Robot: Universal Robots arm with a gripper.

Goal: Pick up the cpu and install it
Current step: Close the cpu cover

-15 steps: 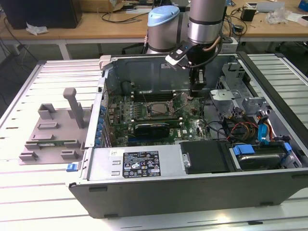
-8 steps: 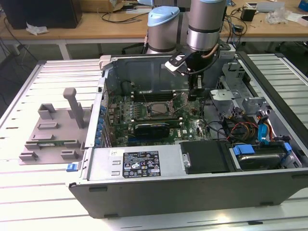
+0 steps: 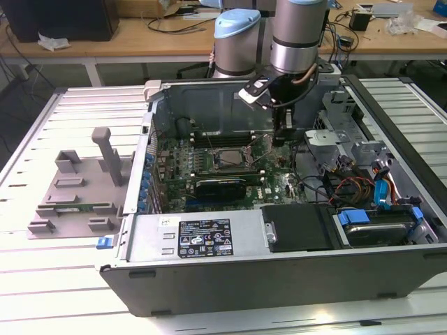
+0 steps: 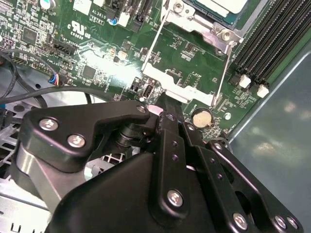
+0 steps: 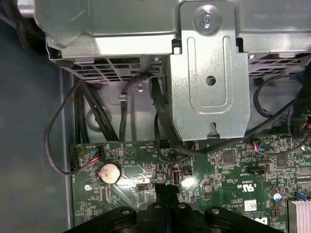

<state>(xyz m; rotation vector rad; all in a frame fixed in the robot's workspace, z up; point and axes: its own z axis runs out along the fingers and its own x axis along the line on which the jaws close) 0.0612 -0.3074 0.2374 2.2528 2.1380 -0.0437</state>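
Inside the open grey metal computer case (image 3: pixel 230 279) on the pale slatted tabletop (image 3: pixel 42 279), the black tool (image 3: pixel 279 137), fingers pressed together (gripping nothing), hangs just to the exterior view's right of the metal-framed socket (image 3: pixel 225 159) holding the small silvery square cpu (image 4: pixel 221 5).

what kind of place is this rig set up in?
Probably a robotics lab or electronics workshop. An opened desktop computer case lies on a slatted metal table, a grey fixture tray sits beside it, and cluttered wooden desks stand behind.
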